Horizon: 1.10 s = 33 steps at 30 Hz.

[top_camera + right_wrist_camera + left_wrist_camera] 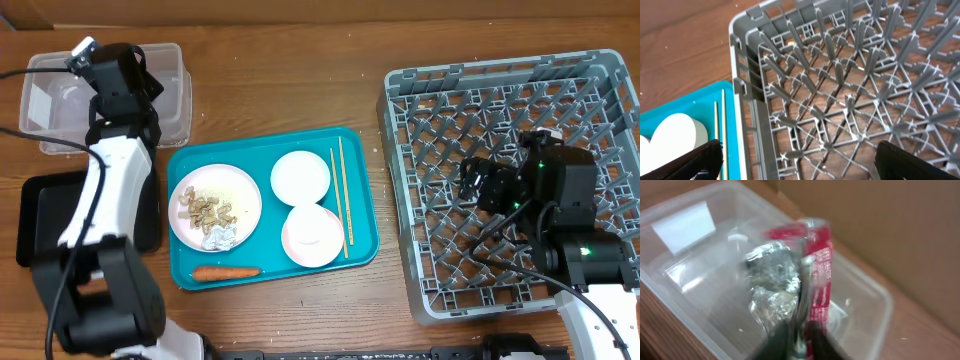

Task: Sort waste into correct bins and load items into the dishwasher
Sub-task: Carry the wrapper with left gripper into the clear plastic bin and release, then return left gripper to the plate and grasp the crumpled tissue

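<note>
My left gripper (800, 342) is shut on the crinkled red wrapper (816, 275), silver inside, and holds it over the clear plastic tub (700, 295), which also shows in the overhead view (60, 95). In that view the left gripper (120, 75) hovers above the tub. My right gripper (797, 162) is open and empty above the grey dish rack (840, 100), at the rack's left part (480, 180). On the teal tray (355, 250) sit the white plate (250, 190) with beige food bits (210, 208) and a white scrap (218, 236), two bowls (300, 175) (313, 235), the chopsticks (340, 195) and the carrot (225, 272).
The black tray (35, 215) lies at the left front, partly under my left arm. The dish rack (560, 90) fills the right side of the wooden table. The chopsticks (720, 135) and a white bowl (675, 132) show at the left of the right wrist view.
</note>
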Available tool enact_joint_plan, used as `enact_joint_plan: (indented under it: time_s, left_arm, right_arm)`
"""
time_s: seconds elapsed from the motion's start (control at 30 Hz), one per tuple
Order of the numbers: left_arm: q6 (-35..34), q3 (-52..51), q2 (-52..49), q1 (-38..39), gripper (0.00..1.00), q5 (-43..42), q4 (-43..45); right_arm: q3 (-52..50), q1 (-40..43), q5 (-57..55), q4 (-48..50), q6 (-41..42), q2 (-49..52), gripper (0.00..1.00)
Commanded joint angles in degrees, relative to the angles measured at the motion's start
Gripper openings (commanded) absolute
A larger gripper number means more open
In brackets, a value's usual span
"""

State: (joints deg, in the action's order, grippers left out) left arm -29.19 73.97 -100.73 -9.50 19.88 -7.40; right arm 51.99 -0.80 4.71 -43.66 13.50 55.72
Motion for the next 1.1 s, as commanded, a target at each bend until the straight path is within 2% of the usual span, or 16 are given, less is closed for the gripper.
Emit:
enact_joint_plan:
  time_s: [0.0,0.1,0.23,0.3,0.4,0.6,0.67,0.77,1.07]
  left_arm:
    - [0.98,0.39,-1.46,-0.24,0.4,-2.34,1.25]
    - [4.13,1.2,-0.13,-0.22,0.45,-6.67,0.98]
    - [5.01,2.8,4.37,0.55,0.47,-14.19,-6.95]
    - [4.98,2.91,8.9,1.66,0.57,-20.94,-16.13]
    - [4.98,2.91,12.28,3.02,0.71,-25.79,-27.74]
    - [4.9,2.54,12.96,5.62,0.81,-25.7,-51.34]
    - [4.79,1.84,12.48,6.12,0.82,-25.68,-55.43]
    - [4.79,-0.42,11.91,6.84,0.83,-25.68,-58.18]
    - [5.01,-6.47,11.85,8.52,0.84,-25.27,-56.06]
  right_arm:
    - [1.55,-0.22,0.5,0.92,0.26,-0.35,1.0]
    - [1.55,-0.22,0.5,0.96,0.26,-0.35,1.0]
    - [1.55,-0.22,0.5,0.85,0.28,-0.35,1.0]
    - [1.55,-0.22,0.5,0.48,0.26,-0.35,1.0]
    - [1.55,-0.22,0.5,0.15,0.26,-0.35,1.0]
    - [1.55,-0.22,0.5,-0.66,0.26,-0.35,1.0]
    - [1.55,-0.22,0.5,-0.81,0.26,-0.35,1.0]
    - [1.55,-0.22,0.5,-0.87,0.26,-0.35,1.0]
    - [1.55,-0.22,0.5,-3.06,0.26,-0.35,1.0]
